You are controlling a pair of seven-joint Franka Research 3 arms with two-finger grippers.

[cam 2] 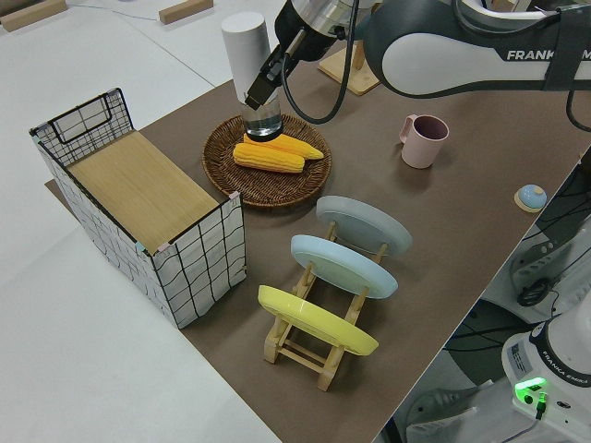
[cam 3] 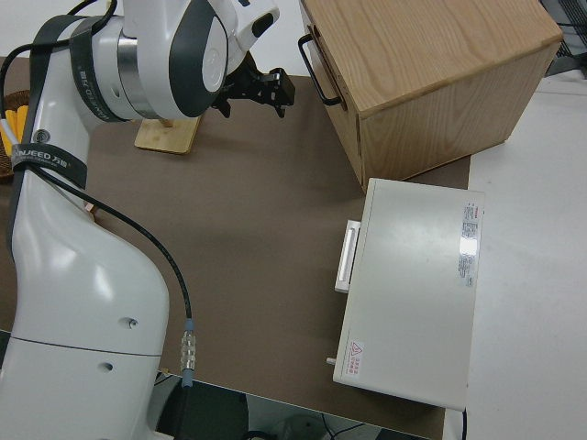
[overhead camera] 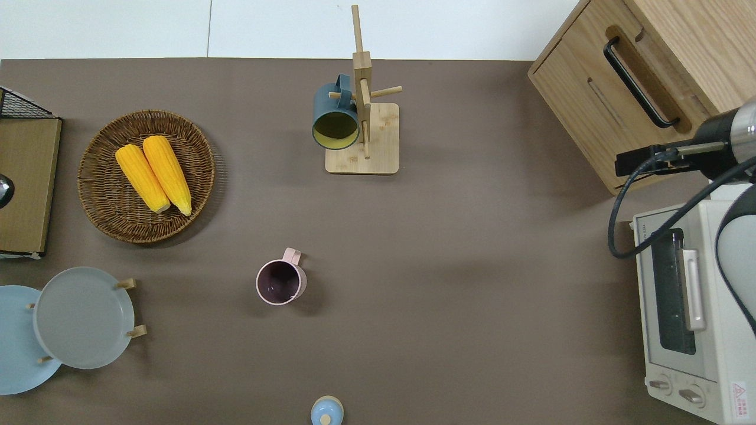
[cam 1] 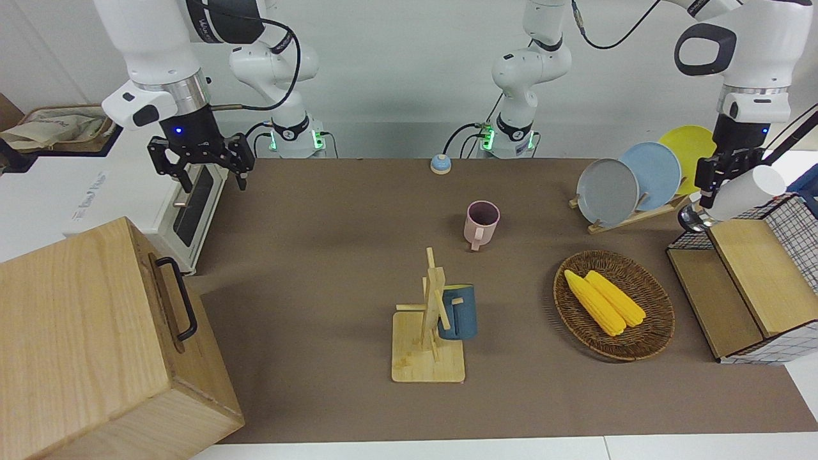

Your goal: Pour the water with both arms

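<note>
My left gripper is clamped on a white bottle with a steel end — the bottle tilted, held in the air at the left arm's end of the table, by the wire basket. In the left side view the bottle's steel end hangs low, the white end up. My right gripper hangs with its fingers spread and nothing between them, up by the toaster oven.

The pink mug stands upright mid-table, handle turned away from me. Farther from me, a blue mug hangs on the wooden rack. Two corn cobs lie side by side in the woven tray, and three plates stand in their stand, nearer to me than the tray. A wooden box sits farther out than the oven.
</note>
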